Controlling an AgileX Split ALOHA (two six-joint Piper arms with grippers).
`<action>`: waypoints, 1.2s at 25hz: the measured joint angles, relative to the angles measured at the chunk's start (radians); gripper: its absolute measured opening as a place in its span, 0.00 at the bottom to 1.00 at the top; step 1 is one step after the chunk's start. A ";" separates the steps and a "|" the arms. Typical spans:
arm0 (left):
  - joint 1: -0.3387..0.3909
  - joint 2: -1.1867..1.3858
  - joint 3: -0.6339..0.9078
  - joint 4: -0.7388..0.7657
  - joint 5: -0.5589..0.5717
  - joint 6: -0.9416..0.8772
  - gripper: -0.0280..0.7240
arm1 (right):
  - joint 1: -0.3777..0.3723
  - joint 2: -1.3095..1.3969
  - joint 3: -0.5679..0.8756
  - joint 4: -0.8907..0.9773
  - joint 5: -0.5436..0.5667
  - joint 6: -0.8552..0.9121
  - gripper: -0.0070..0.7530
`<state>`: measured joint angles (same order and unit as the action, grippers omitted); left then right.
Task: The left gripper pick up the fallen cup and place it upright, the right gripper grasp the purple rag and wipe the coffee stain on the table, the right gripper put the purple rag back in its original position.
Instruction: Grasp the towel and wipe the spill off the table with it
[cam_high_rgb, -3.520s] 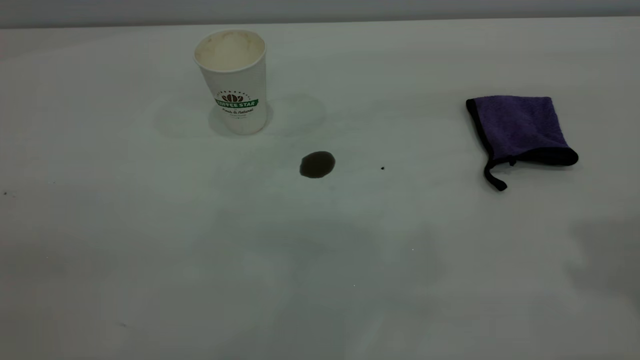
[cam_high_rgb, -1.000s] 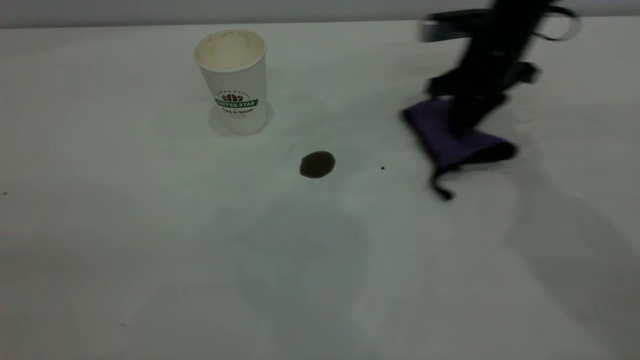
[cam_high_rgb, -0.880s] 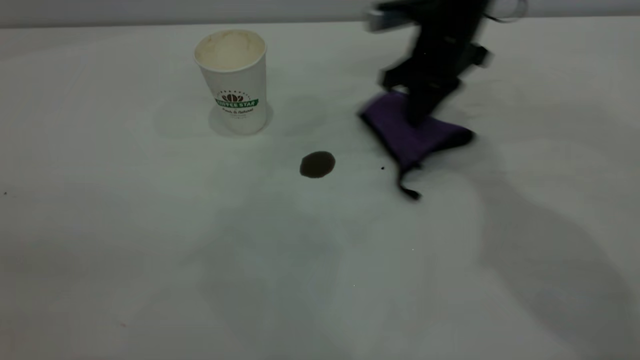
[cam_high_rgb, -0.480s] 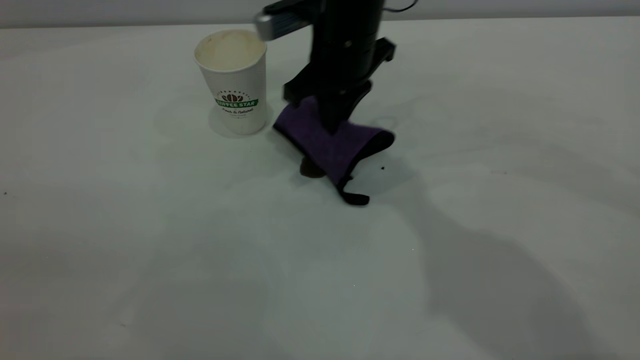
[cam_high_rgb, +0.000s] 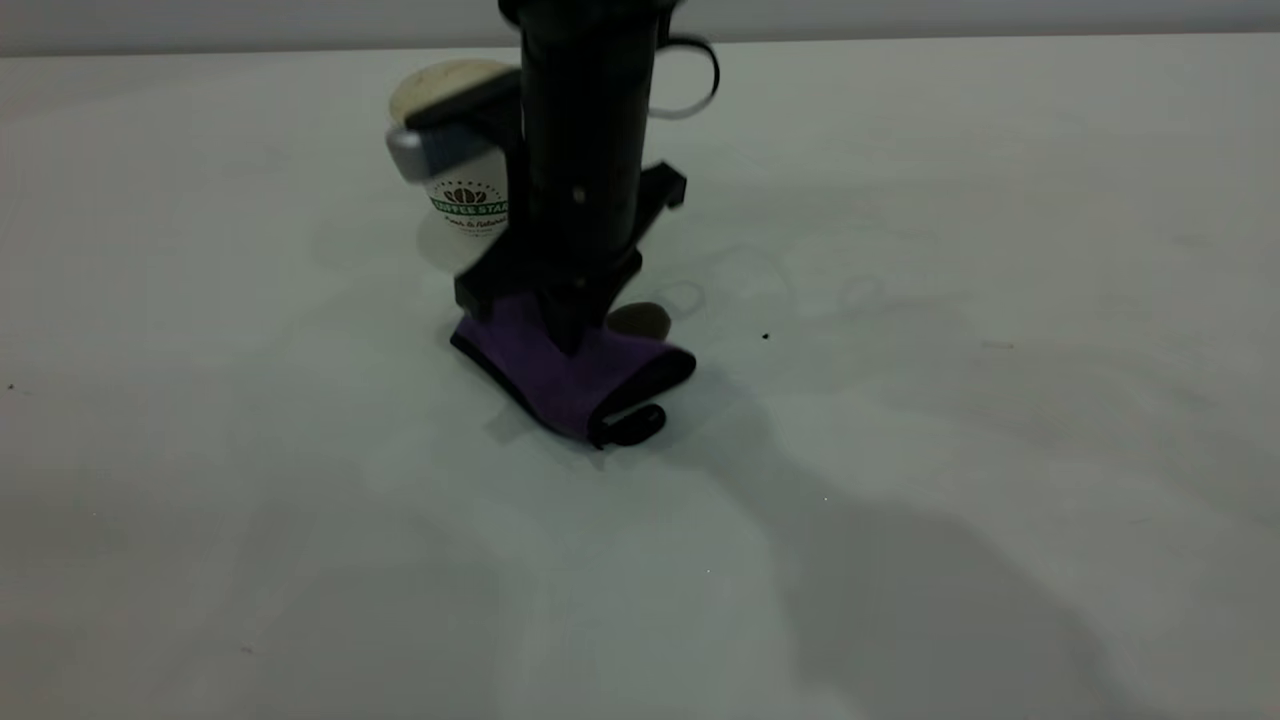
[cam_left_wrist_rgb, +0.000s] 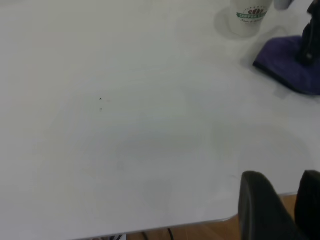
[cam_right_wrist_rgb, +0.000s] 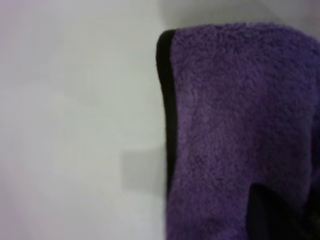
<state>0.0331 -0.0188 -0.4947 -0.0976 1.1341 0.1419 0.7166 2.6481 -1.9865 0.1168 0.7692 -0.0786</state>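
One gripper is at work: the right gripper (cam_high_rgb: 572, 335) is clamped on the upper fold of the small purple terry rag with black edging (cam_high_rgb: 570, 375), which is pressed onto the plain white matte table (cam_high_rgb: 1000, 300). The dark brown coffee stain (cam_high_rgb: 640, 320) is seen just beside the rag's far edge, faded but not gone, so wiping is judged unfinished. The white dimpled paper cup with the green band (cam_high_rgb: 465, 190) stands upright close behind the arm; a wide stroke toward it could knock it over. The rag's black loop strap (cam_high_rgb: 632, 424) could drag and smear. Open tabletop is left on the near side and to the right. The left gripper (cam_left_wrist_rgb: 280, 210) is parked near the table's edge, its fingers parted and empty.
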 joint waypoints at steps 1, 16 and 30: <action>0.000 0.000 0.000 0.000 0.000 0.000 0.36 | -0.006 0.014 0.000 -0.007 -0.011 0.007 0.08; 0.000 0.000 0.000 0.000 0.000 0.000 0.36 | -0.273 0.040 -0.010 -0.135 0.014 0.146 0.08; 0.000 0.000 0.000 0.000 0.000 0.000 0.36 | -0.081 0.041 -0.010 -0.109 -0.021 0.163 0.08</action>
<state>0.0331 -0.0188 -0.4947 -0.0976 1.1341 0.1419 0.6355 2.6895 -1.9962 0.0078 0.7477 0.0839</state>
